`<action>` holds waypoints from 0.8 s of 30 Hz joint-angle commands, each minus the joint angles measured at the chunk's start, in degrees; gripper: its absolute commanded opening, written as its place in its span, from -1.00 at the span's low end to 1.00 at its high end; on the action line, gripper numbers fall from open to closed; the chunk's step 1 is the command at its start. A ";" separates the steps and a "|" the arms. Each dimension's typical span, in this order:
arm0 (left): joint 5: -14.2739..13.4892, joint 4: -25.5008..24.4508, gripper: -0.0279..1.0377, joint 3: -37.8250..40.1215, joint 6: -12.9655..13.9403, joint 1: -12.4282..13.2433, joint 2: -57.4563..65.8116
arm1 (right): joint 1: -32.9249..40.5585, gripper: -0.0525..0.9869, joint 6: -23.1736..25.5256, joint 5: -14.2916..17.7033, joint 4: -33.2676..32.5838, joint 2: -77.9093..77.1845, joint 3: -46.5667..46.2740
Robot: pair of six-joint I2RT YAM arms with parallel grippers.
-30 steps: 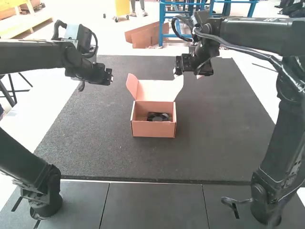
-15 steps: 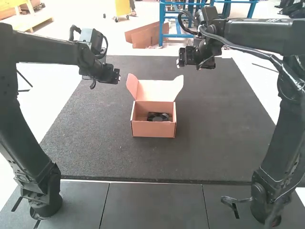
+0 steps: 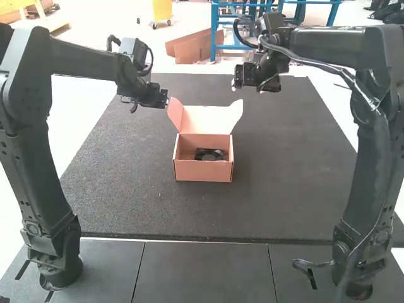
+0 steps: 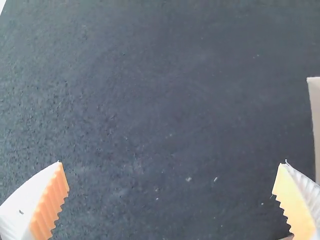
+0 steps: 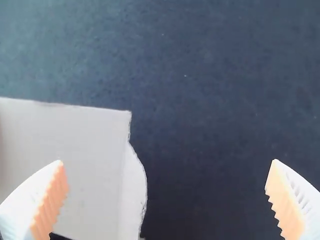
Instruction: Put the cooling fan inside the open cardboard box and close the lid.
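The small black square cooling fan (image 3: 209, 154) already lies flat on the floor of the open tan cardboard box (image 3: 203, 169), so the first half of the task looks done. What is left is the closing: the box's hinged lid (image 3: 205, 118) stands upright from the box's far wall, its side flaps splayed outward, and nothing touches it.

The left gripper (image 3: 159, 99) hangs just beyond the box's far left corner, close beside the lid's left flap. Its white ribbed fingers with orange pads (image 4: 47, 202) are spread wide and hold nothing. The right gripper (image 3: 257, 87) hovers above and behind the box's far right corner, over the lid's upper edge (image 5: 65, 145), and is likewise spread wide and empty.

The box sits near the middle of a dark grey textured mat (image 3: 290, 177).
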 commanded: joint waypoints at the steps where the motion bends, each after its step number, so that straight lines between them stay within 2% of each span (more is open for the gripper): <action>1: 3.19 -0.71 0.87 3.64 -0.53 -1.57 -0.29 | -1.89 0.84 0.80 -2.60 -0.78 0.62 2.60; 7: 4.33 -3.17 0.87 4.96 -1.15 -3.59 -0.38 | -2.42 0.78 0.98 -4.44 -2.72 1.50 2.86; 16: 4.51 -3.26 0.87 4.79 -1.59 -4.99 -0.29 | -1.98 0.73 0.71 -6.64 -4.65 3.43 3.39; 24: 4.51 -3.52 0.87 4.87 -1.59 -4.91 -0.38 | -1.80 0.21 0.98 -9.72 -4.56 4.57 3.92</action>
